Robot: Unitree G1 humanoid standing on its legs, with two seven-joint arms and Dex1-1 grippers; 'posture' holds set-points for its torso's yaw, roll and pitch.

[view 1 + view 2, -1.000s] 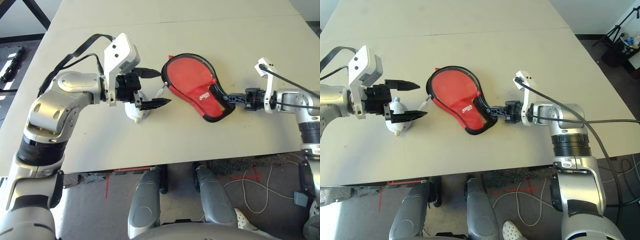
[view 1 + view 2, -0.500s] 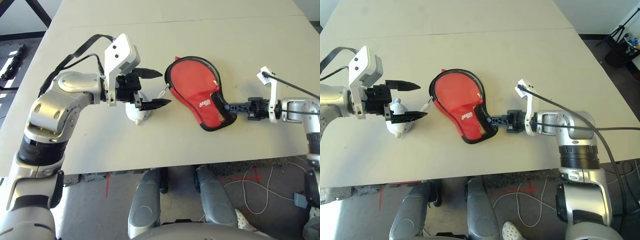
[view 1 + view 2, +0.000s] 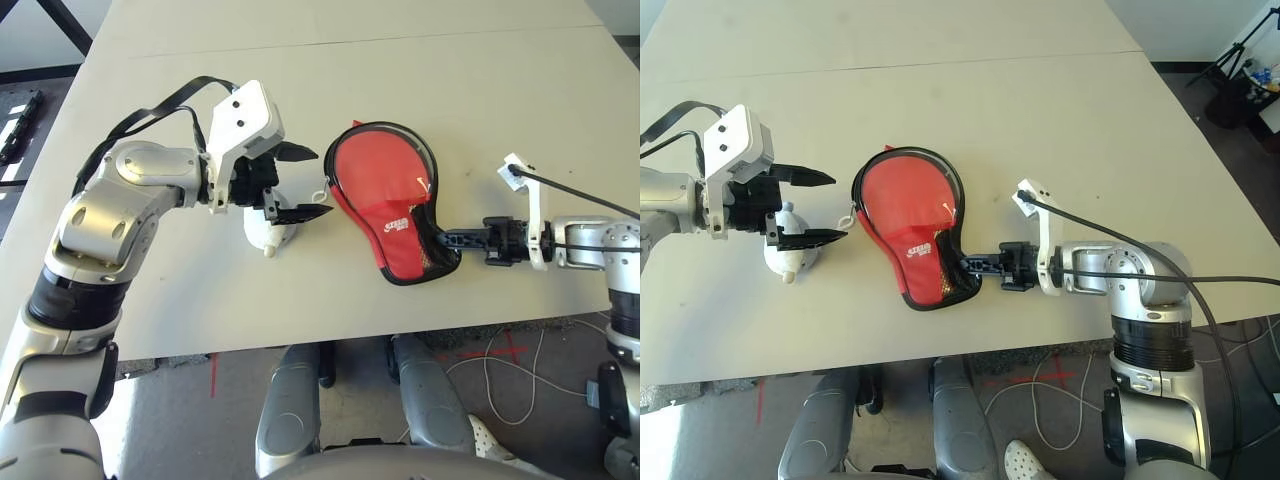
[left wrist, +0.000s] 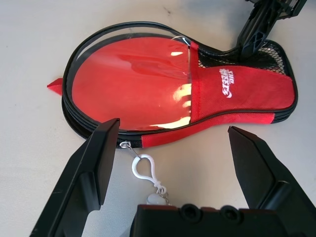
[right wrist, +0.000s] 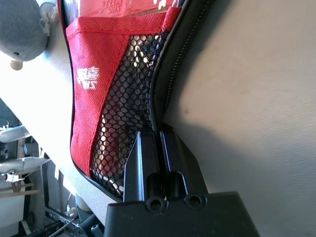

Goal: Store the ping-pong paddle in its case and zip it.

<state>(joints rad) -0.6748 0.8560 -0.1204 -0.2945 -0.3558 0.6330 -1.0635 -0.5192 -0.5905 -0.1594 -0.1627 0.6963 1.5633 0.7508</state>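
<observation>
**Case dragged nearer, zip work under way**

Since the earlier frame the case [image 3: 385,205] has slid toward the near edge of the table [image 3: 480,90] and turned a little, its narrow handle end now lower in the head view, pulled along by the right claw [image 3: 447,239], which has drawn back with it. The left claw [image 3: 305,182] has kept its place.

The right claw is clenched at the edge of the case's narrow end, by the black mesh pocket [image 5: 126,113]; its wrist view shows the two fingers pressed together against the black zip track, so it appears to pinch the trim or the zip there, though I cannot tell whether a slider is between them. The left claw is released, jaws spread wide, hanging above the white plush toy [image 3: 265,232] just beside the round end of the case, touching neither.

The step in hand looks like the zipping stage. The next move probably calls for the left claw to come down and pin the round end, so that the right can pull against something fixed instead of dragging the whole case.

As for contents: the ping-pong paddle [image 4: 133,89] seems to lie inside, its red face showing through the clear front panel. The seam along the round end looks closed near the white clip [image 4: 143,165].
</observation>
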